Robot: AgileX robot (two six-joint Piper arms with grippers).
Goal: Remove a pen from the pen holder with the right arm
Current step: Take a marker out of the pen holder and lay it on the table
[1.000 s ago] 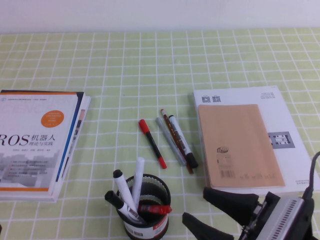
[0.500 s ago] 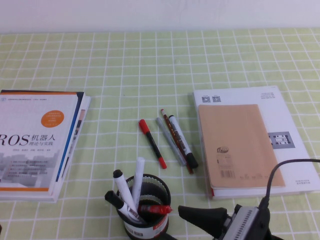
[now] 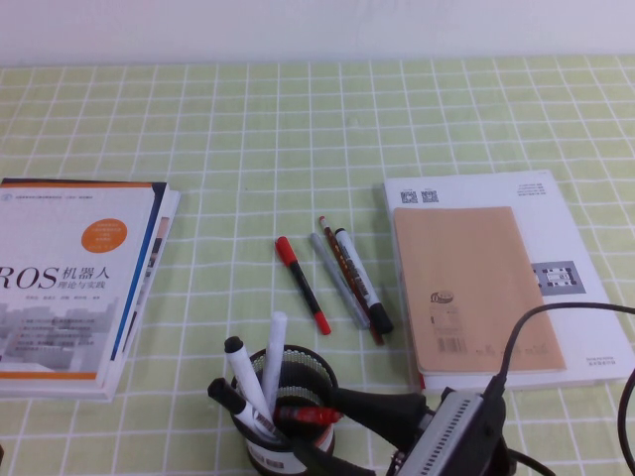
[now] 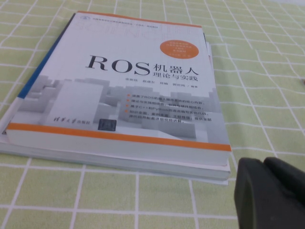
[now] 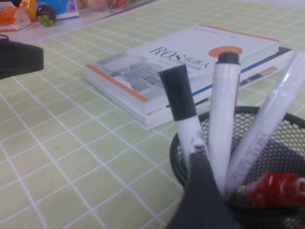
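Right end effector (image 3: 316,424) gapes at mesh pen holder (image 3: 260,454), lining up markers (image 3: 273,362); left end effector (image 4: 269,195) sits beside ROS book (image 4: 128,95), state unreadable.

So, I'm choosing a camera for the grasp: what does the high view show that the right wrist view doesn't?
Only high: loose pens and the notebook on a white booklet. Only right wrist: colourful items beyond the table's edge. Both: the pen holder, its pens, the book, and the right gripper, fingers open at the holder. The left gripper sits by the book.
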